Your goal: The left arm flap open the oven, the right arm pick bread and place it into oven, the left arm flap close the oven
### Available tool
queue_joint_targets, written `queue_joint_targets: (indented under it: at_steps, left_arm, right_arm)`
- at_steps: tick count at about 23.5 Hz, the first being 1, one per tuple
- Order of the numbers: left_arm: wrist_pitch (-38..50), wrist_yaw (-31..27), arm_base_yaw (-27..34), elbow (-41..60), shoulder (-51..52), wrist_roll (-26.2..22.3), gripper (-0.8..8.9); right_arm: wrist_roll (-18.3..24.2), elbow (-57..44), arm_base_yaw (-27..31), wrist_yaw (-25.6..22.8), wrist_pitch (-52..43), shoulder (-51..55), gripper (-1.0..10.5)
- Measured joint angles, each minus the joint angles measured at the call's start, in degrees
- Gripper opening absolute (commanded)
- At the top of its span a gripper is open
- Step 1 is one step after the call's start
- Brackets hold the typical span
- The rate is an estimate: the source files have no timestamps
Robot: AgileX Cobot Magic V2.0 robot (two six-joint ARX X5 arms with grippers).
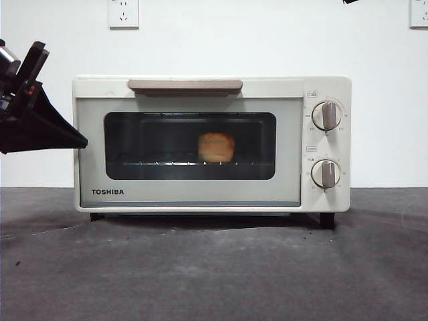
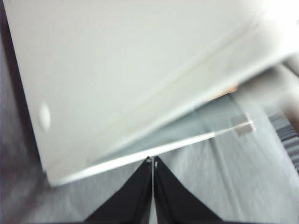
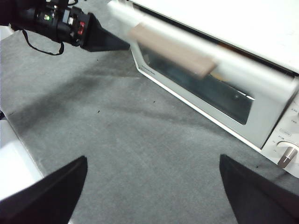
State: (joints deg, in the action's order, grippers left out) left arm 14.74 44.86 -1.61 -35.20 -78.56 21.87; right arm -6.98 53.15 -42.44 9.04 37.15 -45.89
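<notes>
Left gripper (image 1: 79,142): jaws pressed together, empty, tip just beside the oven's left edge.
Oven (image 1: 187,194): door is nearly up but still ajar; the right wrist view shows a gap along its top edge.
Bread (image 1: 217,147): inside, on the rack, behind the glass.
Right gripper (image 3: 152,186): spread wide, empty, well clear.
Our tip: we'd push the door flush, then draw the left arm straight off without snagging the handle (image 1: 185,85).

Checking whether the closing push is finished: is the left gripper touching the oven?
Cannot tell. In the front view the left gripper tip meets the oven door's edge with no visible gap, but the overlap could be depth. The left wrist view is too blurred to settle it.
</notes>
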Motion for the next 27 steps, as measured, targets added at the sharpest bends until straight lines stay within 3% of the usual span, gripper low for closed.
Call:
queue_joint_targets:
  at_steps: [10,15,21,27]
  left_arm:
    - [-3.9,-0.4,-0.8,0.0,3.5,1.4,0.13]
    - [-10.5,-5.5,-2.4,-0.9,12.5,-0.4,0.13]
    - [-27.8,-14.9,-5.8,-7.9,23.0,-8.4,0.13]
    - [-43.5,-19.8,-9.5,-16.8,29.2,-16.6,0.12]
  right_arm:
    - [-0.4,0.0,0.0,-0.7,-0.1,0.0,4.5]
    - [-0.4,0.0,0.0,-1.7,-0.4,0.0,4.5]
    - [-0.4,0.0,0.0,-4.3,-0.5,0.0,4.5]
    - [-0.4,0.0,0.0,-4.8,-1.8,0.0,4.5]
